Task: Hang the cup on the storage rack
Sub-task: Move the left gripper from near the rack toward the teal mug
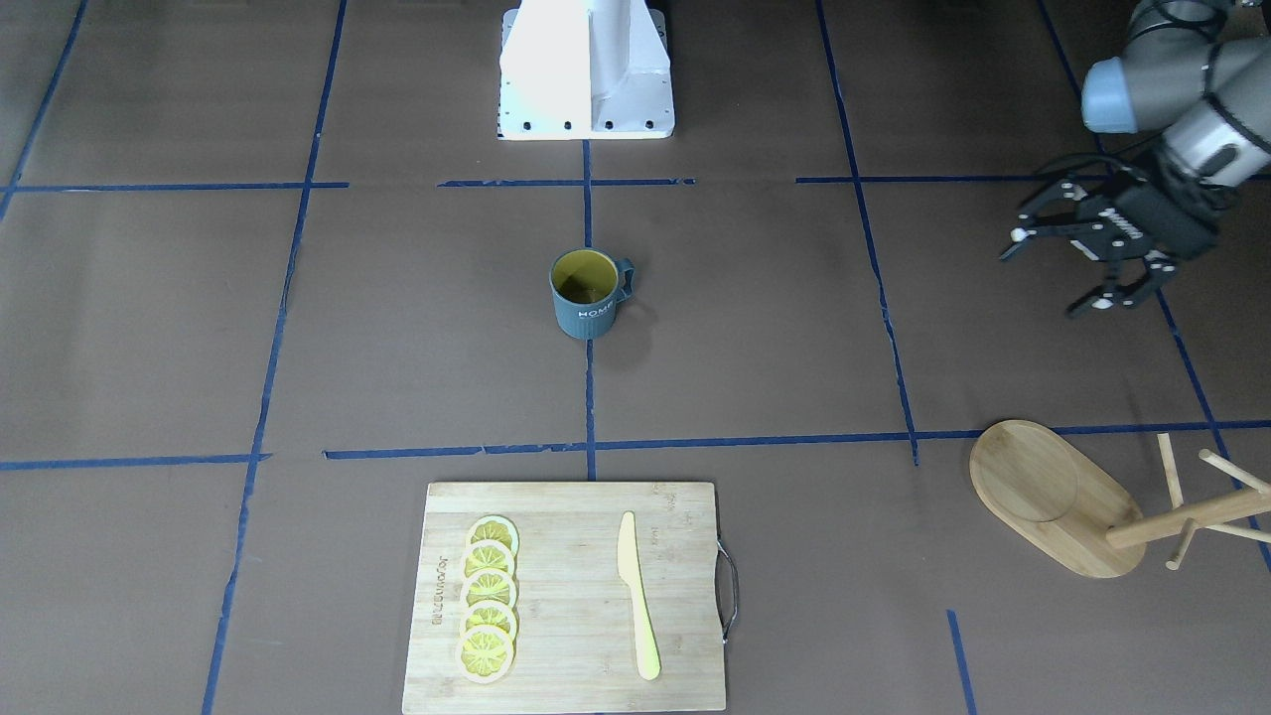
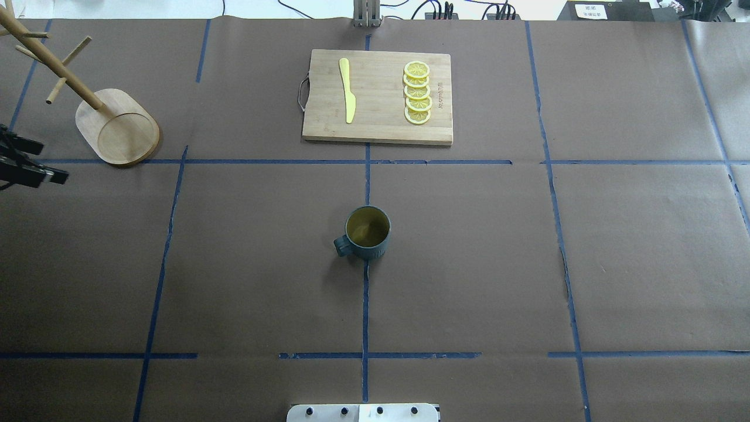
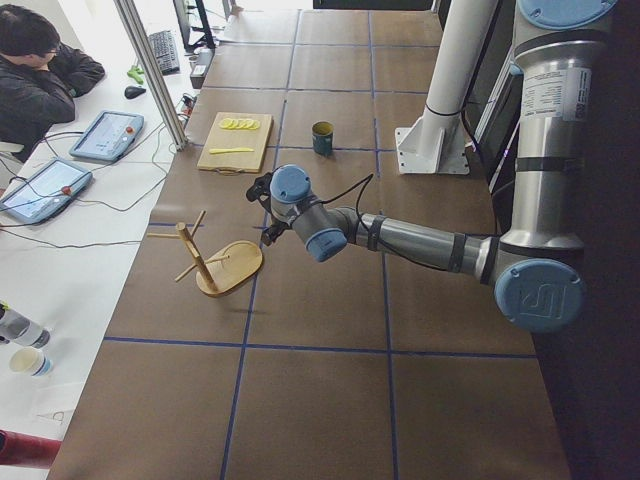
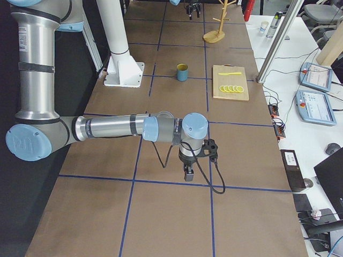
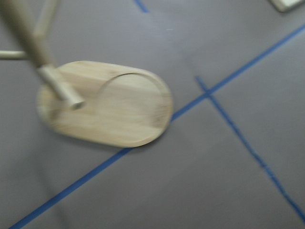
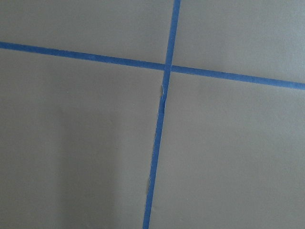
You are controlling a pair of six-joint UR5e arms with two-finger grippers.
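Note:
The cup (image 1: 586,293), dark teal with a yellow inside and white "HOME" lettering, stands upright at the middle of the table (image 2: 367,232), apart from both grippers. The storage rack (image 1: 1053,497), a bamboo mug tree with an oval base, post and pegs, stands at the far corner on my left side (image 2: 117,126) and fills the left wrist view (image 5: 109,109). My left gripper (image 1: 1056,270) is open and empty, above the table near the rack (image 2: 44,159). My right gripper (image 4: 186,174) shows only in the exterior right view, over bare table far from the cup; it is open.
A bamboo cutting board (image 1: 574,596) lies at the far middle edge with several lemon slices (image 1: 489,596) and a yellow knife (image 1: 635,596) on it. The robot's white base (image 1: 586,70) is on the near side. An operator (image 3: 40,80) sits beyond the table.

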